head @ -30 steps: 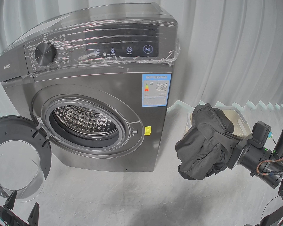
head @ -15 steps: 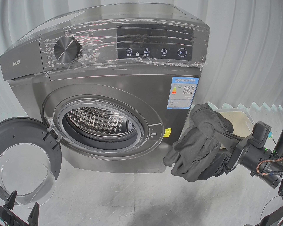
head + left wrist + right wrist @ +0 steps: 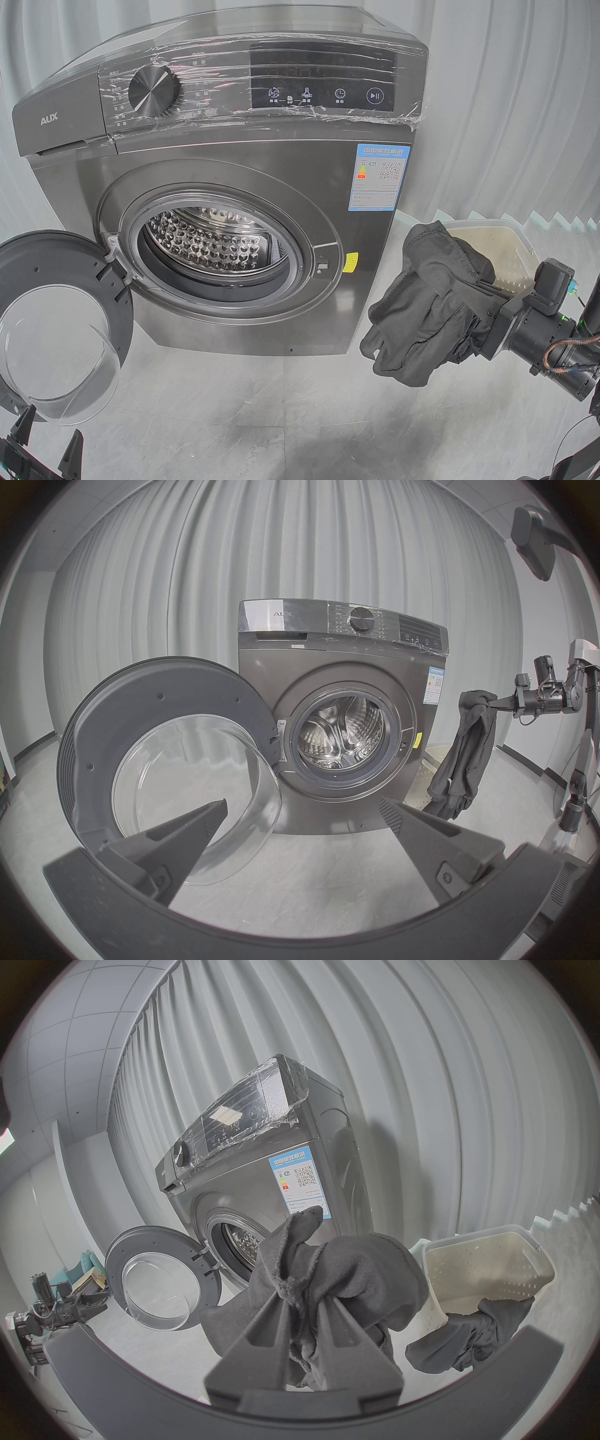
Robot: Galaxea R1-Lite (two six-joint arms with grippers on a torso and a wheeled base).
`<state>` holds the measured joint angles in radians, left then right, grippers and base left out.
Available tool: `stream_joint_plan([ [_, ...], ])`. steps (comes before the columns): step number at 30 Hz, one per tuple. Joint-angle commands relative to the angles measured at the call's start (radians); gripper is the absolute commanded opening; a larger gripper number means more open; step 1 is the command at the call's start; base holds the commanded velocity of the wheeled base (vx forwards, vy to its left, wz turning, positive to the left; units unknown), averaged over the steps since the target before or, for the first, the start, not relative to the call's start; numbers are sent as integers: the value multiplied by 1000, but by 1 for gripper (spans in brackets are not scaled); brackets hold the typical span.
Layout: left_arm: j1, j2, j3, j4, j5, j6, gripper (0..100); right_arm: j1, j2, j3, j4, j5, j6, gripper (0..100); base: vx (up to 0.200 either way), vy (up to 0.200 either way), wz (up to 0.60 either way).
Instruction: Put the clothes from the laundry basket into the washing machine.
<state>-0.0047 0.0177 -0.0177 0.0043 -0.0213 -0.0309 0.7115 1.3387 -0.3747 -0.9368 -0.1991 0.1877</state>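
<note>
I see a grey tiled floor (image 3: 250, 425) and a white pleated curtain (image 3: 500, 112) behind the silver washing machine (image 3: 250, 156), whose round door (image 3: 56, 262) is swung open to the left, showing the steel drum (image 3: 212, 244). My right pincer (image 3: 301, 1300) is clamped on a dark grey garment (image 3: 431, 312), while my left pincer (image 3: 301, 804) sits spread wide and empty at the near left, by the door. The garment hangs bunched and creased in the air, right of the machine and just near of the pale laundry basket (image 3: 506, 250).
</note>
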Motion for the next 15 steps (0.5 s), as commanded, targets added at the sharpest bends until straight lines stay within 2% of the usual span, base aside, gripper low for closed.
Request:
stream_joint_plan([
  [1,0,-16,15,0,0,-1,100,0,4,0,0,0,-1,0,0,0,0],
  [15,0,-16,15,0,0,0,100,0,4,0,0,0,1,0,0,200,0],
])
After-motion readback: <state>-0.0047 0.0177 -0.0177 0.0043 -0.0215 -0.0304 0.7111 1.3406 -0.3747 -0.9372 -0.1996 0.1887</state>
